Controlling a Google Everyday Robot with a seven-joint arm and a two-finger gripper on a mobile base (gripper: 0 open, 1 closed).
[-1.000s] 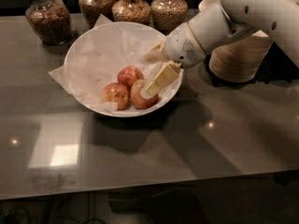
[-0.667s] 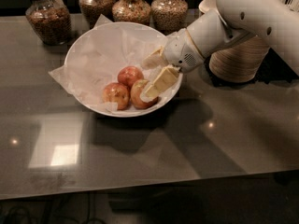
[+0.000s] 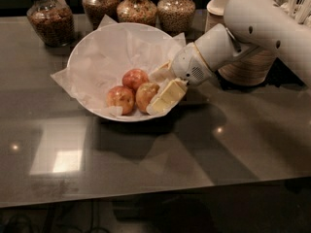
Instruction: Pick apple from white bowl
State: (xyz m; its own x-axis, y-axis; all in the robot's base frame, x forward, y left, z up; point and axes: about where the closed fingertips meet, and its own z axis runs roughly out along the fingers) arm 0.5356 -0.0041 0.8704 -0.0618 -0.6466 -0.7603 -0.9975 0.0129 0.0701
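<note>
Cream-white gripper point(image 3: 156, 89) inside the white bowl point(image 3: 77, 52), at its right rim; yellowish-orange, red-blushed apple point(image 3: 145, 96) in it; two redder apples point(image 3: 127, 87) alongside; glossy grey counter point(image 3: 146, 174)

Glossy grey table point(image 3: 146, 169), white bowl point(image 3: 80, 52), jars point(image 3: 51, 21), claw point(image 3: 153, 93) in bowl

Your gripper point(image 3: 154, 91) sits at the white bowl's point(image 3: 92, 47) 4 o'clock rim, against the apple point(image 3: 145, 95). Two redder apples point(image 3: 120, 99) block it from 9 to 11 o'clock. Bare paper point(image 3: 104, 57) beyond them leaves room. Jars point(image 3: 137, 8) wall off 12 o'clock, stacked bowls point(image 3: 248, 69) 3 o'clock. The table point(image 3: 146, 154) is open at 6 o'clock
</note>
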